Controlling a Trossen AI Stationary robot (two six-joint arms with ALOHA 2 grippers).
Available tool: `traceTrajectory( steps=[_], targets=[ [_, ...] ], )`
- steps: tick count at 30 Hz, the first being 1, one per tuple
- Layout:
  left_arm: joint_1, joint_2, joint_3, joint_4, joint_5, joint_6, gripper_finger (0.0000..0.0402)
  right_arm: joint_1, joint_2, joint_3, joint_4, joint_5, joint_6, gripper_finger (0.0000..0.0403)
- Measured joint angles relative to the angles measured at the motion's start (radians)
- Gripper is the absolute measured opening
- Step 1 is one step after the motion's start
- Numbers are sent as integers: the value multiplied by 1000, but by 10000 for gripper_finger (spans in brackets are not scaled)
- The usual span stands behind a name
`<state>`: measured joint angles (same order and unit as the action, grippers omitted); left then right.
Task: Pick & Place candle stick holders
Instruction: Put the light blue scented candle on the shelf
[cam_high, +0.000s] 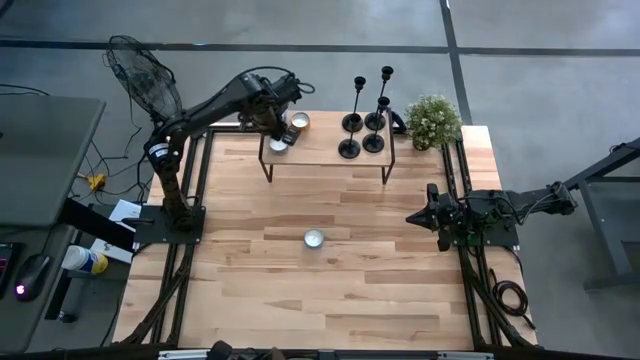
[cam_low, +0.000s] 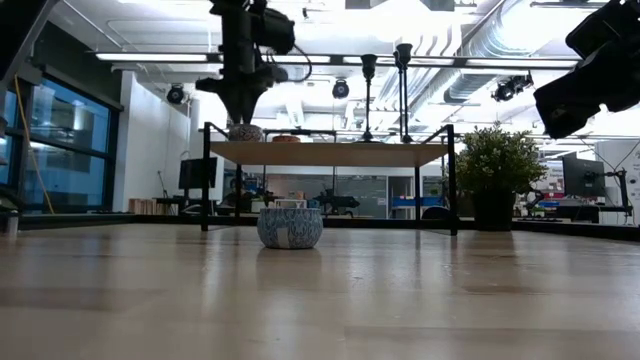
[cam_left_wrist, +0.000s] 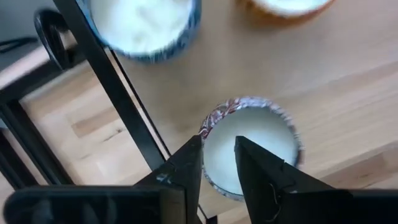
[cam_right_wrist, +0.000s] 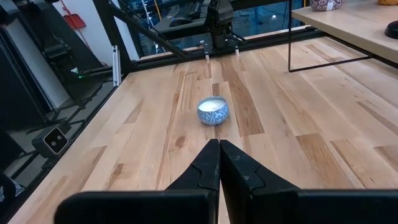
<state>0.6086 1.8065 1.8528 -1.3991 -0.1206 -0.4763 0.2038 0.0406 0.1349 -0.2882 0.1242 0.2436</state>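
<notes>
Operator: Candlestick holders (cam_high: 364, 122) — location?

Technician: Four black holders stand upright in a tight cluster on the right half of the raised wooden shelf (cam_high: 325, 150), next to the potted plant (cam_high: 433, 120) at the table's far right corner. Neither gripper touches them.

Operator: Left gripper (cam_high: 281, 128) status?

Technician: Positioned over the left end of the shelf, above a small white candle in a patterned tin (cam_left_wrist: 252, 146). In the left wrist view the fingers (cam_left_wrist: 180, 171) stand slightly parted, tips directly above the wax, gripping nothing. Two other candles sit close by on the shelf: a blue-rimmed one (cam_left_wrist: 142, 25) and an orange-rimmed one (cam_left_wrist: 286, 7).

Operator: Right gripper (cam_right_wrist: 219, 163)?

Technician: Parked at the right edge of the table (cam_high: 330, 290), jaws clenched together, empty. It faces a blue-and-white candle tin (cam_right_wrist: 212, 111) resting alone near the table centre, well apart from the fingertips.

Operator: Legible markings?

Technician: No brand, label or writing can be read on any item.
</notes>
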Motion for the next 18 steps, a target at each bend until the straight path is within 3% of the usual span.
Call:
traceTrajectory(
  steps=[9, 18],
  targets=[
    [-1, -1, 186, -85, -6, 10, 95, 0, 0, 0, 0, 0, 0, 0],
    [-106, -3, 304, -151, -6, 82, 95, 0, 0, 0, 0, 0, 0, 0]
  ],
)
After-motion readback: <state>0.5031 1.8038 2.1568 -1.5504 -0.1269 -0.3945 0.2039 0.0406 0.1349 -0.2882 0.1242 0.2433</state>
